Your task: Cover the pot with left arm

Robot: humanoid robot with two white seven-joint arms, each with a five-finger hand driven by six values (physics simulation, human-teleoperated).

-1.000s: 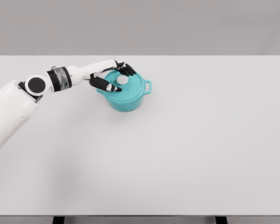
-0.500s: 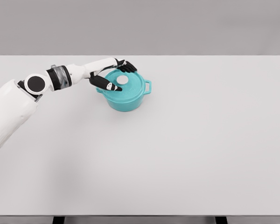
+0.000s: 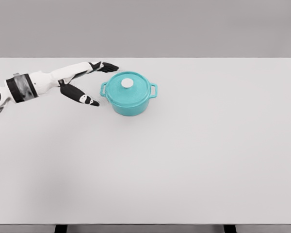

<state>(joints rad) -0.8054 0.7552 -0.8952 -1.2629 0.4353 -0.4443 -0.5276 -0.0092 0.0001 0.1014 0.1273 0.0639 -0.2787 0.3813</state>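
Observation:
A teal pot [image 3: 130, 102] stands on the white table [image 3: 194, 155], left of the middle and towards the back. Its teal lid [image 3: 127, 89] with a white knob [image 3: 127, 83] sits flat on the rim, and both side handles show. My left hand [image 3: 94, 82] hovers just left of the pot, apart from it, its black fingers [image 3: 108, 67] spread and holding nothing. The left arm comes in from the left edge. The right arm is out of view.
The table's far edge [image 3: 145, 58] runs close behind the pot and hand. A plain grey wall stands beyond it.
My left hand has let go of the lid and pulled back to the left, clear of the pot. The lid stays on the pot and the arm has withdrawn towards the left edge.

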